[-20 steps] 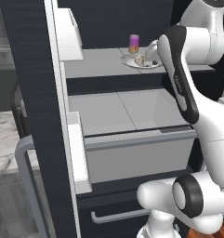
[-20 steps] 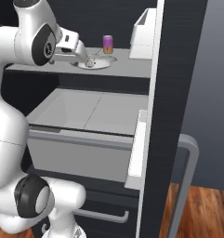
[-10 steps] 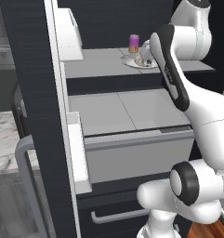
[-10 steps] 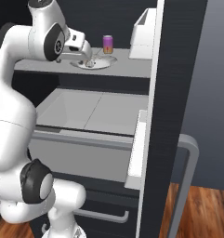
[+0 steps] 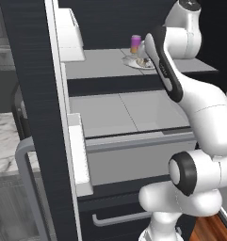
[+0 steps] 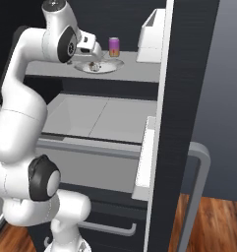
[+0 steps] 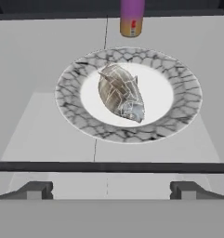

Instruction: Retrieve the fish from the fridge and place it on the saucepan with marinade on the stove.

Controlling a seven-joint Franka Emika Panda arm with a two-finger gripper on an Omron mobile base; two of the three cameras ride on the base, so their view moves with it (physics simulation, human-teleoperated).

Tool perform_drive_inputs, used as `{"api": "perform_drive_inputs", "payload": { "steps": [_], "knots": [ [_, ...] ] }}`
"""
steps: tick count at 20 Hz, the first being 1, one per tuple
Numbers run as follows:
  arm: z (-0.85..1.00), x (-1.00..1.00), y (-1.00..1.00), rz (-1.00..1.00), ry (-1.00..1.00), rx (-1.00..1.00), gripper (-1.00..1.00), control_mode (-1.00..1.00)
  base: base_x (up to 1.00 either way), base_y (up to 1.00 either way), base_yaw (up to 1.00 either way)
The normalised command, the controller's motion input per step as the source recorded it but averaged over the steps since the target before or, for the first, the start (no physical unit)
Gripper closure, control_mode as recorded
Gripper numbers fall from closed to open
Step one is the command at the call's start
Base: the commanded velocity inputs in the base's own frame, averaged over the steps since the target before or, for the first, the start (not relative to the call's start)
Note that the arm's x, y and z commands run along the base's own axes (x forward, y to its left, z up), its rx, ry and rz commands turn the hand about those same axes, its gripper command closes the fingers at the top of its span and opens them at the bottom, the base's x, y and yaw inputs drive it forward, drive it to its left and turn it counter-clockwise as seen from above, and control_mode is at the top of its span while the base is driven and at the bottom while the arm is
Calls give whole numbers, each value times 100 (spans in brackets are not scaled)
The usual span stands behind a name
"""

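I'm looking into the open fridge (image 5: 49, 117), its dark door edge standing at the left of the left base view with a white door bin (image 5: 70, 37) up high. Moving right along the grey upper shelf (image 5: 101, 63), I'm seeing a round marbled plate (image 7: 71, 100) sitting on it, and the fish (image 7: 120, 93) is lying in the plate's white centre, a speckled grey-brown oval tilted slightly across the dish. Just behind the plate, a pink-and-yellow can (image 7: 131, 18) is standing upright, apart from the rim. Below the shelf, a single wide pale crisper drawer is showing.

My arm is reaching in toward that shelf from the right of the left base view. In the hand view, the gripper (image 7: 111, 190) is hanging in front of the plate with its two dark fingertips (image 7: 36, 189) spread as wide as they go, one at each side, gripping nothing. The fish is sitting between and beyond them, untouched.

In the right base view, the gripper is hovering close above the plate's near side.
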Motion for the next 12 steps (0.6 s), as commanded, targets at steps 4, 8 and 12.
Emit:
{"api": "perform_drive_inputs", "payload": {
  "steps": [4, 8, 12],
  "knots": [
    [-10, 39, -10, 0, 0, 0, -100, -100, 0, 0, 0],
    [-12, 36, -11, 0, 0, 0, -100, -100, 0, 0, 0],
    [-6, 39, 0, 0, 0, 0, -100, -100, 0, 0, 0]
  ]
}}
